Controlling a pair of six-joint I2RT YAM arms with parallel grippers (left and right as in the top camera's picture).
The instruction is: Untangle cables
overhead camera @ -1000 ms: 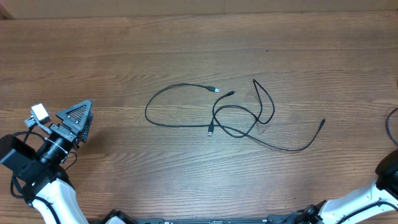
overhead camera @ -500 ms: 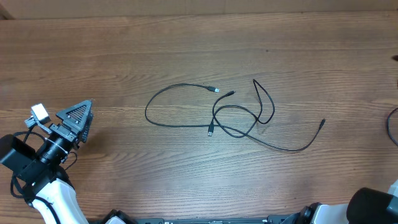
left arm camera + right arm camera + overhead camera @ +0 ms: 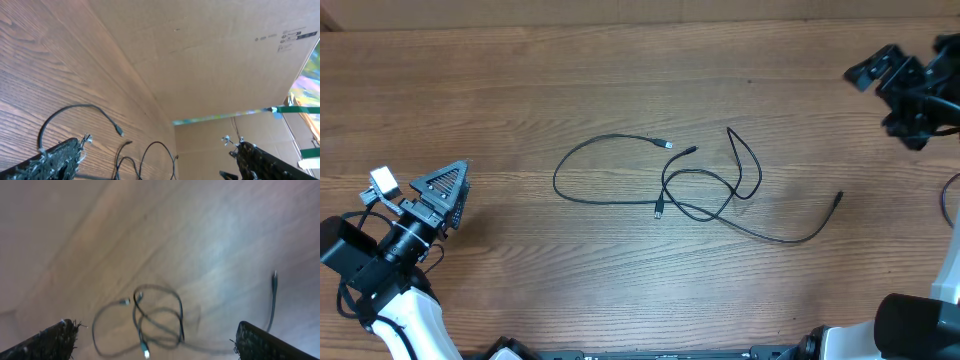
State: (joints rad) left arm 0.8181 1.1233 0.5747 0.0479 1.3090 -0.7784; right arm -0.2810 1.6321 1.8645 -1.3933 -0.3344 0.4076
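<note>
While the overhead view is showing tangled cables point(image 3: 705, 190) mid-frame on the desk point(image 3: 520, 100), the left hand point(image 3: 445, 198) and right hand point(image 3: 892, 92) are gaping wide, holding nothing; all three views are catching a cardboard wall point(image 3: 210, 60).

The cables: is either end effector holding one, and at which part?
Nothing is held. The left end effector and the right end effector are open and empty; the cables lie on the table, apart from both.

Cables point(image 3: 698, 172): blk, one plug tip point(image 3: 668, 146) silver. Table point(image 3: 520, 80): mid-brown, wood-grain streaks. Cardboard wall point(image 3: 210, 65): plain tan w/ small blk print. Left gripper point(image 3: 460, 195): blk, arm shell point(image 3: 410, 320) white.
</note>
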